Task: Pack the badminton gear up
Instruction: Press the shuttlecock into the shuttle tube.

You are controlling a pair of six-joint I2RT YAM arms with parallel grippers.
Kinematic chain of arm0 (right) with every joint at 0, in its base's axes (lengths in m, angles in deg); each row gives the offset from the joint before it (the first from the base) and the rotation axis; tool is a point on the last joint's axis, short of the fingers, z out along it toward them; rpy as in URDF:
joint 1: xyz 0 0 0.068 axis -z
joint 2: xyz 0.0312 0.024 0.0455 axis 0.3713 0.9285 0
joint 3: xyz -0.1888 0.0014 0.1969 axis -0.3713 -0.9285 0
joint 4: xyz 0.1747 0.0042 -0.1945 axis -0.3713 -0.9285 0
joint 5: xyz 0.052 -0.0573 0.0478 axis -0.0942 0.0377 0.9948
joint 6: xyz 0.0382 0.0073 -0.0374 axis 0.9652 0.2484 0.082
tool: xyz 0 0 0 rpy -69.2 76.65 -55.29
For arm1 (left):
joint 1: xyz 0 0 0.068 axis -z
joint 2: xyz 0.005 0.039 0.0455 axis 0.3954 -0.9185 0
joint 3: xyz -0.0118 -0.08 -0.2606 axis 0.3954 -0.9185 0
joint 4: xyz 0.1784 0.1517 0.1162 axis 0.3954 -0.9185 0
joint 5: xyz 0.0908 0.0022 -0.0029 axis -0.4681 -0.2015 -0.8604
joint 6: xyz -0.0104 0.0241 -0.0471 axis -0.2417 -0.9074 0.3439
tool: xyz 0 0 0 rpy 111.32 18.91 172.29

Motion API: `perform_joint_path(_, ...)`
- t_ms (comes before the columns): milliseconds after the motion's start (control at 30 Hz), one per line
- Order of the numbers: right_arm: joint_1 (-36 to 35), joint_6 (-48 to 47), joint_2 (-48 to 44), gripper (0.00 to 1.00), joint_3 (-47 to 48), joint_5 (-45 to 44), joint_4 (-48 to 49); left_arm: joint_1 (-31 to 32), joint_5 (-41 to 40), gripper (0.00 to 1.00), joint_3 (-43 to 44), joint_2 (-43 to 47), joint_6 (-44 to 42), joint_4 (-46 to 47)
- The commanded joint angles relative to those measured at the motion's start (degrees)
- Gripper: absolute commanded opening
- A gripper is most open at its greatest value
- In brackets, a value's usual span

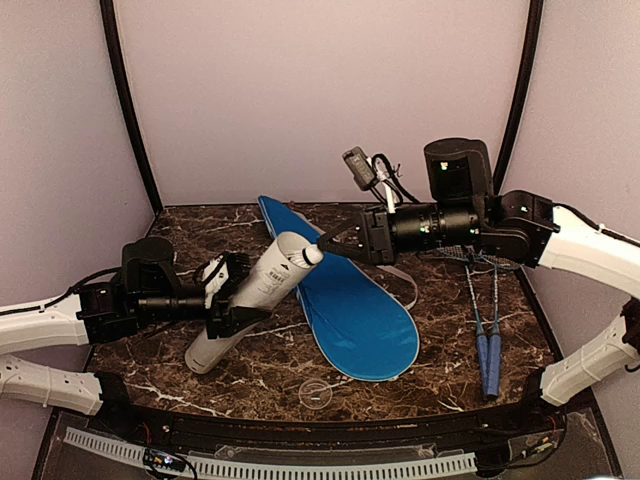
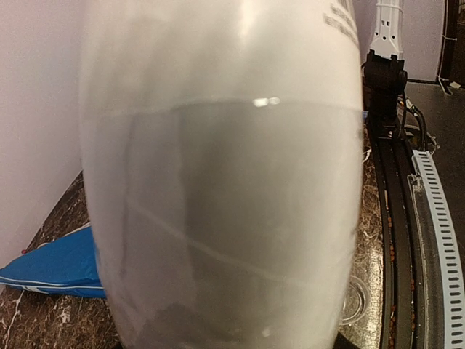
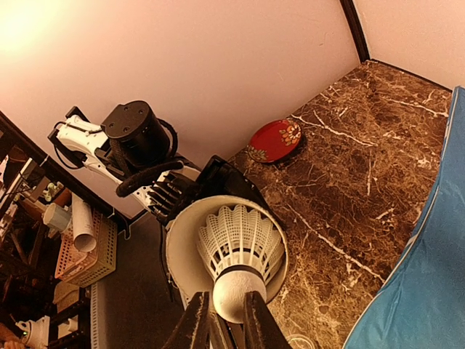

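**Reader:** Where is the gear, and what do you have hold of?

**Me:** My left fingers (image 1: 238, 320) are clamped round the long white tube (image 1: 262, 280). It leans with its lower end down by the worktop (image 1: 260, 375) and its open mouth raised toward my right arm. A white shuttlecock (image 3: 240, 243) sits in that mouth, feathers inward and rounded nose outward. My right fingers (image 3: 256, 323) are nearly closed on either side of the nose. From the wrist view I cannot tell whether they pinch it or only rest against it. The blue cover (image 1: 355, 300) lies flat beneath the tube's mouth. The two rackets (image 1: 487, 340) lie side by side, well apart on the right.

**Reader:** What could go wrong from here?

**Me:** I judge three risks.
- **Bent feathers:** the feather skirt looks almost as wide as the tube, so a push that is off the tube's line could catch feathers on the rim and bend them.
- **Tube slipping:** the tube is smooth and held partway along, so a firm push could slide it through my left fingers or swing its mouth aside.
- **Dropped shuttlecock:** if my right fingers back off before the shuttlecock is properly inside, it could tip out onto the cover and roll away.
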Motion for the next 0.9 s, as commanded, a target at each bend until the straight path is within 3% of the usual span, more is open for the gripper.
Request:
perform_joint_path(0,-0.08,-0.17,1.93,0.17,1.27,2.89,0.72,-0.20,0.36,0.54,-0.43,1.18,0.17,2.50)
perform_joint_path(500,-0.44,-3.15,9.12,0.17,9.10,7.43,-5.18,-0.15,1.76,0.57,0.33,-0.89,-1.19,1.07)
perform_joint_path(533,-0.44,-3.10,8.86,0.19,8.93,6.85,-5.15,-0.15,1.33,0.56,0.35,-0.84,-0.99,1.13)
perform_joint_path(733,1.75,-1.48,2.45,0.53,4.55,-1.13,-3.73,-1.29,-4.26,0.57,0.22,-0.91,1.02,1.47)
perform_joint_path(867,3.49,1.70,-2.98,0.62,-2.02,-5.91,-2.29,-5.35,-5.45,0.56,0.87,-1.01,2.94,1.78)
